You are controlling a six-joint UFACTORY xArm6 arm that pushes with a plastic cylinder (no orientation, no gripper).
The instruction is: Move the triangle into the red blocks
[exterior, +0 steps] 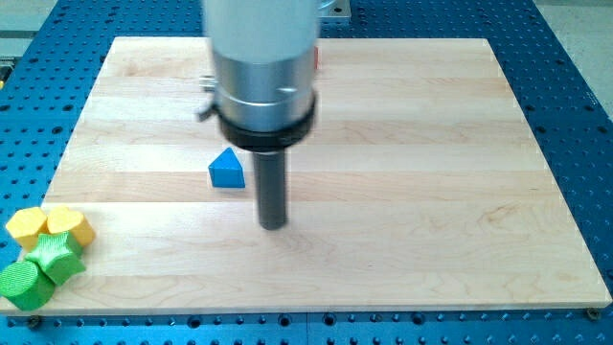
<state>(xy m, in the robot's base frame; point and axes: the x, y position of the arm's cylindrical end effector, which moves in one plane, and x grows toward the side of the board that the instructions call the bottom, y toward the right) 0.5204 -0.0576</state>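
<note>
A blue triangle block (pixel 226 170) lies on the wooden board (pixel 412 192), left of centre. My tip (pixel 274 224) rests on the board just to the right of the triangle and a little below it, apart from it by a small gap. A sliver of red (pixel 315 57) shows at the view's top, right beside the arm's grey body, which hides most of whatever red blocks are there.
At the board's bottom left corner sit a yellow block (pixel 27 225), another yellow block (pixel 71 224), a green star-like block (pixel 56 257) and a green round block (pixel 21 285). A blue perforated table (pixel 575 86) surrounds the board.
</note>
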